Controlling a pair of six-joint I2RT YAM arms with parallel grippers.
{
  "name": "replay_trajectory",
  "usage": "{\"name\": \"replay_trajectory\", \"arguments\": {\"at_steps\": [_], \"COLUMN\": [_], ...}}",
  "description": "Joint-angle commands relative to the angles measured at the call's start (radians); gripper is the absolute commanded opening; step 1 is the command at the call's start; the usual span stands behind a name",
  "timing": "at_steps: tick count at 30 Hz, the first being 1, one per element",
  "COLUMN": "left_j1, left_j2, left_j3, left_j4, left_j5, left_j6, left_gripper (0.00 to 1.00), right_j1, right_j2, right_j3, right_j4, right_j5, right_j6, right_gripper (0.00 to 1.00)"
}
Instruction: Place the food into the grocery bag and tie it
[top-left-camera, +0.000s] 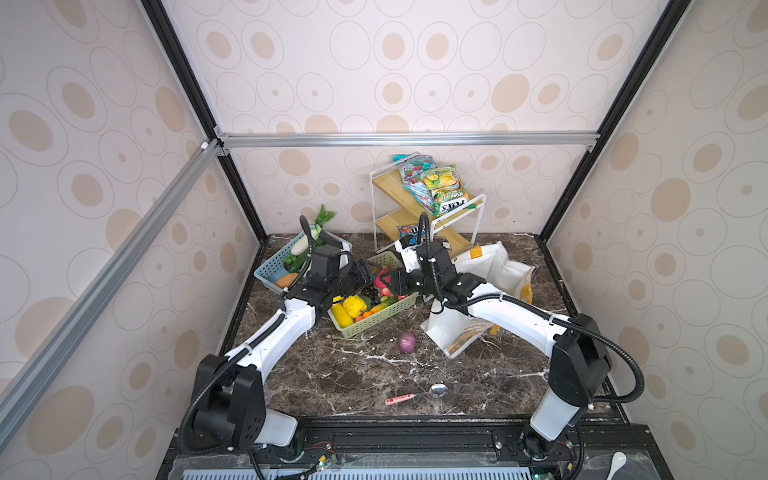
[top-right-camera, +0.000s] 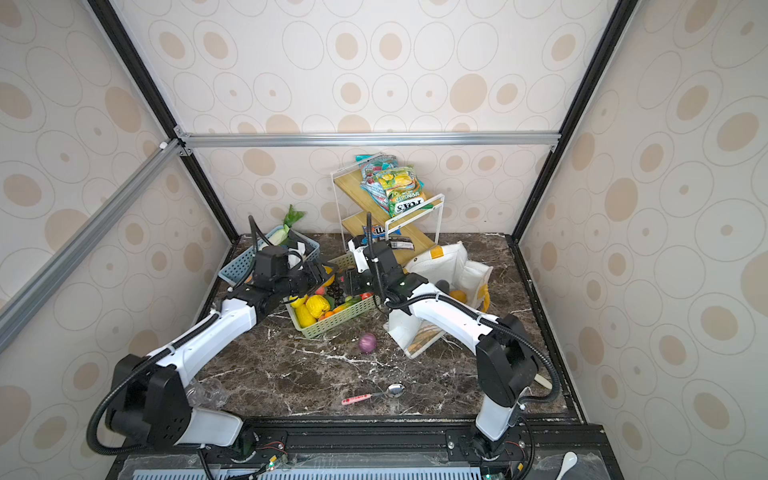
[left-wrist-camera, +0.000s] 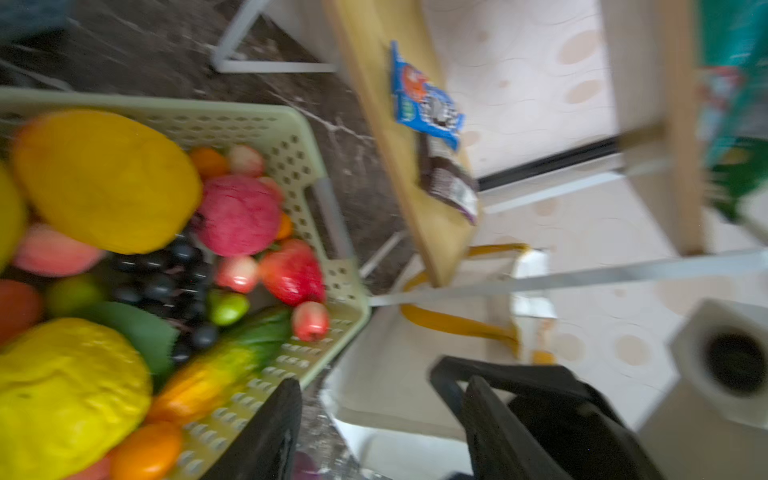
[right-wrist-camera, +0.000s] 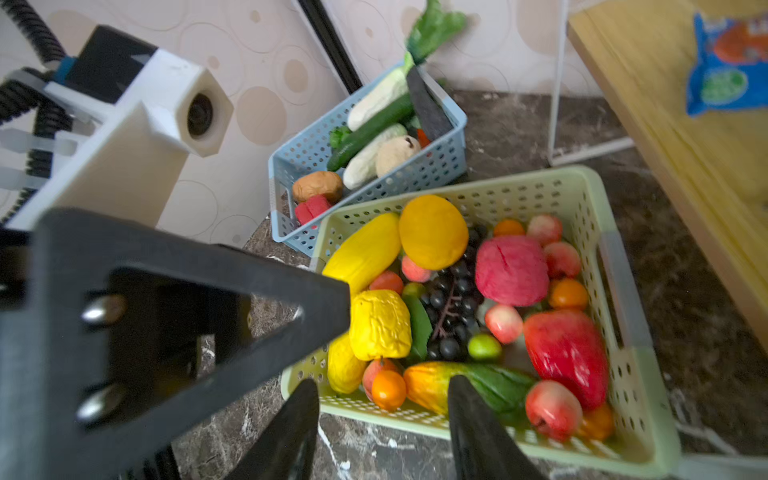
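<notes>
**Above the green basket: both pincers open, nothing gripped**

Left of centre in both top views, a blue basket (top-left-camera: 270, 270) of vegetables is set by the back wall. Just right of it, the left gripper (top-left-camera: 365, 274) is held over the green basket (top-left-camera: 374, 322). In the left wrist view, which is blurred, its fingers (left-wrist-camera: 266, 432) are spread apart and nothing is clamped between them.

The food (top-left-camera: 353, 307) is heaped in the green basket: yellow pieces, a grape bunch (right-wrist-camera: 451, 307), a pink fruit and small red and orange ones. At frame centre the right gripper (top-left-camera: 386, 282) is pointed at the left one across this basket. In the right wrist view its jaws are parted above the near rim, with nothing held.

Below centre, an onion (top-left-camera: 407, 343) is left alone on the table (top-left-camera: 332, 374), and a spoon (top-left-camera: 417, 394) lies lower still. Right of centre, the bag (top-left-camera: 503, 266) is slumped on the table, partly hidden under the right arm, with a rack (top-left-camera: 409, 216) behind it.
</notes>
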Motion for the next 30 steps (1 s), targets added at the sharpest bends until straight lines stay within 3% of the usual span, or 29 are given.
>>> {"name": "replay_trajectory", "arguments": {"at_steps": [1,3,8,19,24,26,30], "left_j1": [0.004,0.003,0.002,0.002,0.003,0.004,0.004], "left_j2": [0.042,0.017,0.025,0.062,0.074,0.080,0.087], "left_j3": [0.038,-0.013,-0.054,-0.001,0.008,0.010,0.013], "left_j4": [-0.189,-0.176,-0.181,-0.168,-0.168,-0.165,-0.161], "left_j5": [-0.166,-0.188,-0.227,-0.248,-0.251,-0.250,-0.252], "left_j6": [0.216,0.236,0.237,0.225,0.225,0.223,0.220], "left_gripper": [0.63,0.65,0.66,0.67,0.67,0.68,0.68], "right_j1": [-0.038,-0.006,0.076,0.164,0.182,0.196,0.222], "right_j2": [-0.052,-0.085,-0.135,-0.128,-0.121,-0.124,-0.116], "right_j3": [-0.004,-0.041,-0.096,0.000,-0.002,-0.035,-0.095], "right_j4": [-0.262,-0.355,-0.492,-0.859,-0.949,-0.926,-0.863], "right_j5": [-0.102,-0.171,-0.172,-0.072,0.031,0.054,0.206], "right_j6": [0.087,0.041,-0.012,-0.156,-0.098,-0.071,0.019], "right_gripper": [0.53,0.59,0.67,0.66,0.68,0.69,0.72]}}
